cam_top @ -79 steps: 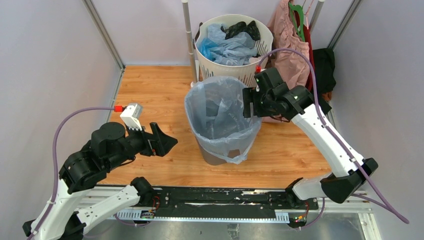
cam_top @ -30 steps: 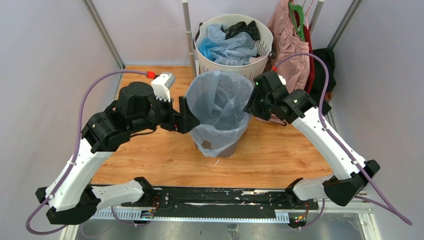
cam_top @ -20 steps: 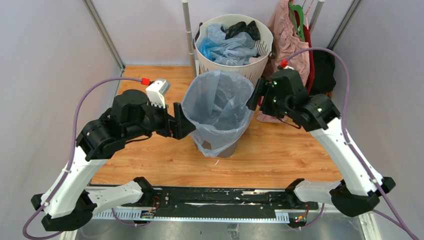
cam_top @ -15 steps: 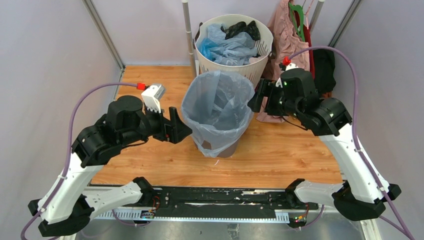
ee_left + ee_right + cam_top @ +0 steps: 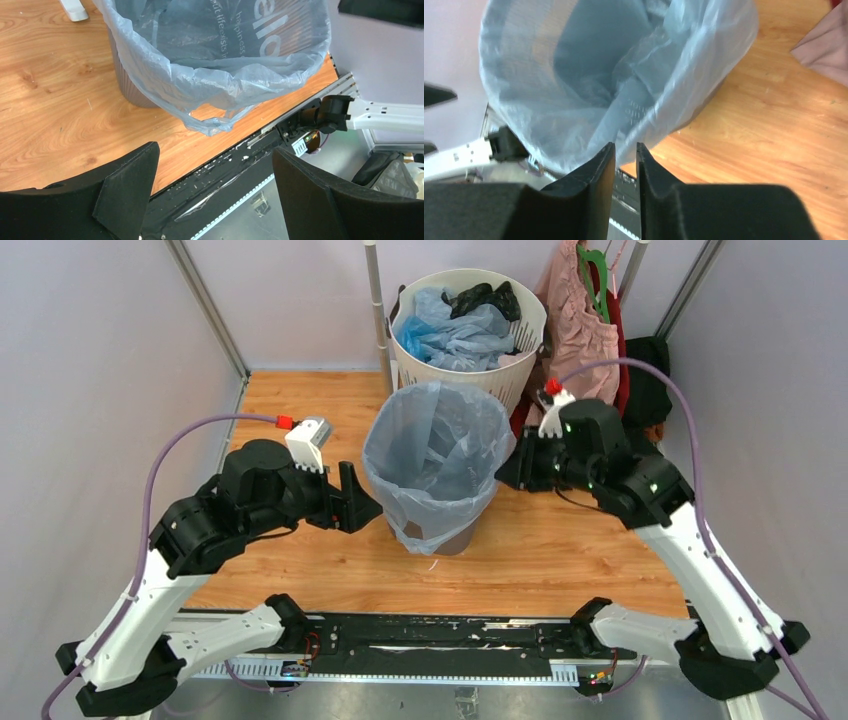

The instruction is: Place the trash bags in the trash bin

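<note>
Compared with the preceding view, the right arm (image 5: 640,490) is rising, bringing its jaws beside the right rim of the pale blue trash bag (image 5: 435,455), which is lining the trash bin (image 5: 127,82) mid-bench. Right jaws are narrowing to a slit; whether film is being pinched cannot be told. Left jaws are gaping just left of the rim. Advisable: pinching opposite hems and pulling gently, since thin film is probably tearing easily. Wooden bench (image 5: 300,410) is sitting between lilac walls; white basket (image 5: 515,365) is standing far.
</note>
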`<control>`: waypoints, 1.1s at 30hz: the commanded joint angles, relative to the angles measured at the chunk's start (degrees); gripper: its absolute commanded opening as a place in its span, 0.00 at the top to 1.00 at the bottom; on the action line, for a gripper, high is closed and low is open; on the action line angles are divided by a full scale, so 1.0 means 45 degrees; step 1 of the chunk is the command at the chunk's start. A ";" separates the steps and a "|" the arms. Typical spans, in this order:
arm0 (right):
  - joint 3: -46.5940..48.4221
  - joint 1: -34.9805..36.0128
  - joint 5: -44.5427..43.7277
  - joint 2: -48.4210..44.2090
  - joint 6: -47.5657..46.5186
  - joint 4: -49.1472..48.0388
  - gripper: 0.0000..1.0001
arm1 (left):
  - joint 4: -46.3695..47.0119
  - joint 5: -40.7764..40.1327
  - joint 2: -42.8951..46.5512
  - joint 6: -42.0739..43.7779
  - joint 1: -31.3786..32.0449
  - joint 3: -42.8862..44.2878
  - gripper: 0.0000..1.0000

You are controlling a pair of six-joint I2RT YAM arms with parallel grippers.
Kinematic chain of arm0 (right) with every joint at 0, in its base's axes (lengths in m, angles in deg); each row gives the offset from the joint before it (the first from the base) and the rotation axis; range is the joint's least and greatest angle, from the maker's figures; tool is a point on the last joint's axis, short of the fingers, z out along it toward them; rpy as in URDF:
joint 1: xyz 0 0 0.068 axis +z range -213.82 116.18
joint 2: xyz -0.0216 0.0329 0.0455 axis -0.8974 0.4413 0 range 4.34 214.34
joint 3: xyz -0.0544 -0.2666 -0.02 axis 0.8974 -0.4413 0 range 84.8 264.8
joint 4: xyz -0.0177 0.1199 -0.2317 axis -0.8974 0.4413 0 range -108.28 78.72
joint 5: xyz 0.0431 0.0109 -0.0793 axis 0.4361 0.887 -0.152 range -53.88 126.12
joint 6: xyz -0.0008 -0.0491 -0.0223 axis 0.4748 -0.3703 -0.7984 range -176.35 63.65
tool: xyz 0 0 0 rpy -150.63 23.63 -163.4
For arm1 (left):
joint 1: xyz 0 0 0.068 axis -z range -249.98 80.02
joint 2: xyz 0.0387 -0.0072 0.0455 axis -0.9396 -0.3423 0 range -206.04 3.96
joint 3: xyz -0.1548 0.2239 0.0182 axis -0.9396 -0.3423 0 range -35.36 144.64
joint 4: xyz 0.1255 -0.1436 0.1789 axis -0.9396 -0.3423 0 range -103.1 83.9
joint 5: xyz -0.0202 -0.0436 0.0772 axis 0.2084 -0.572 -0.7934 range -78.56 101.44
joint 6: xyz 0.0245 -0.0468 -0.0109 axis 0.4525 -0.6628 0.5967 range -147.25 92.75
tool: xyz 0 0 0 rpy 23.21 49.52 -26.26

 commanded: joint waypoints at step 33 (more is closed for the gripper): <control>-0.7696 1.2788 -1.3799 -0.0743 1.3152 -0.5970 0.50 | 0.4656 0.1182 0.3230 -0.2213 0.0097 -0.6455 0.43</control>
